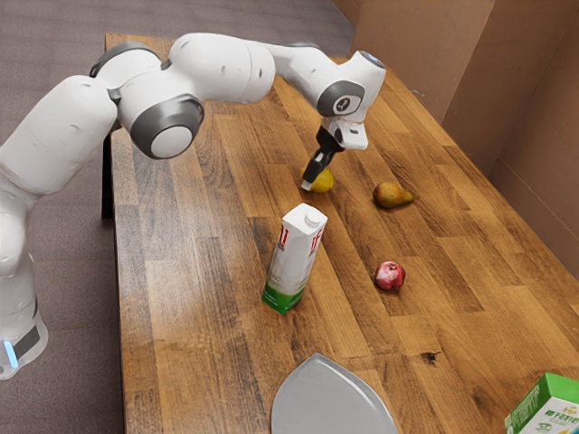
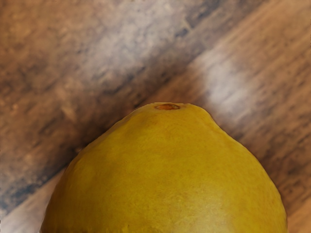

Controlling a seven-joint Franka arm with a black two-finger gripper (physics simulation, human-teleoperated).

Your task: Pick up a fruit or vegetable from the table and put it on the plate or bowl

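Yellow fruit point(image 1: 324, 182) on counter point(image 1: 208, 298), 12 o'clock of carton point(image 1: 294, 259) | pincer point(image 1: 310, 181) down at it; you cannot tell if clamped | lift not yet done | plate point(image 1: 330, 398) at carton's 6 o'clock; carry and drop left to you.
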